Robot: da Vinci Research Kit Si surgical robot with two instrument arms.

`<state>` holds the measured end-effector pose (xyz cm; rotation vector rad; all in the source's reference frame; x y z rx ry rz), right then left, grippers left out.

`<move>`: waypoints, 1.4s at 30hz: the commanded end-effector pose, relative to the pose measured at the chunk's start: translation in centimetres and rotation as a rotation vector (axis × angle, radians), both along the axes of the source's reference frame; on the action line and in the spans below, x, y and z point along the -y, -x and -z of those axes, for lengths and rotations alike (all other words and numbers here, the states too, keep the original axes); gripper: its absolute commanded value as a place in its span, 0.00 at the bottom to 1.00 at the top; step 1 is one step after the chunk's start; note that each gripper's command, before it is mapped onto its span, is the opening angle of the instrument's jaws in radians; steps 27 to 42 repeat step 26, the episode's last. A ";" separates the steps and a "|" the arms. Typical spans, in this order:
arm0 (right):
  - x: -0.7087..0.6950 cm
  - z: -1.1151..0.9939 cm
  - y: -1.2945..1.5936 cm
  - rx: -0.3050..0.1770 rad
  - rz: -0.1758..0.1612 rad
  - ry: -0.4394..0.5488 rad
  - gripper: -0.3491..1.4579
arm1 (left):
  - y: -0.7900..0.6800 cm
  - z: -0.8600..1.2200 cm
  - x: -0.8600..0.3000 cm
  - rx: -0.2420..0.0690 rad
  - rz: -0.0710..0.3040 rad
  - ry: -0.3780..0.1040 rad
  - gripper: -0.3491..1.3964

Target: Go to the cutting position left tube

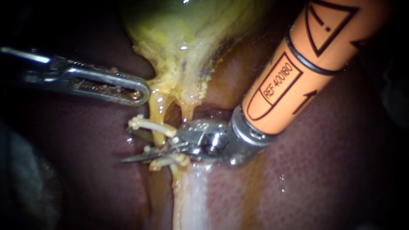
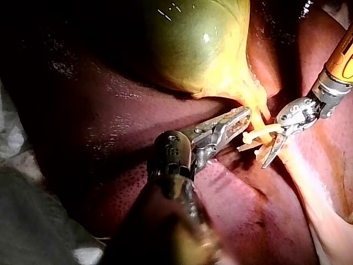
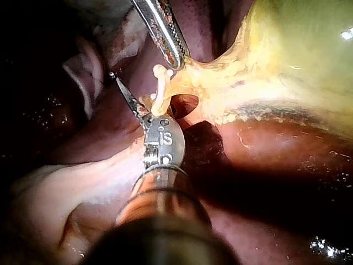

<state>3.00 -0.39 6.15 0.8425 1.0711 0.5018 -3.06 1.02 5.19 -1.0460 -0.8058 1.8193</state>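
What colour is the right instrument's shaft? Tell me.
Shaft: orange, black lines; endoscope view best.

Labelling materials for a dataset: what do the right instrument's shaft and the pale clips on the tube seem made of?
Right instrument's shaft: matte orange, printed, probably a plastic sleeve; its collar gleams like polished metal. Clips: off-white, smooth, likely plastic, not certain.

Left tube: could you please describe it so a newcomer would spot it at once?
Find the yellow-green gallbladder, then follow its neck down to two yellow strands. The left tube is the strand nearer the left instrument; only it is crossed by a pale clip.
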 end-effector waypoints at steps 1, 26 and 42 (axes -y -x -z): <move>-0.02 0.05 0.00 -0.010 -0.004 -0.002 0.99 | 0.00 0.00 0.00 0.000 0.000 0.000 0.00; -0.06 0.48 -0.06 -0.086 -0.028 -0.080 1.00 | -0.02 -0.01 -0.01 0.001 -0.002 0.000 0.00; -0.06 0.48 -0.06 -0.086 -0.028 -0.080 1.00 | -0.02 -0.01 -0.01 0.001 -0.002 0.000 0.00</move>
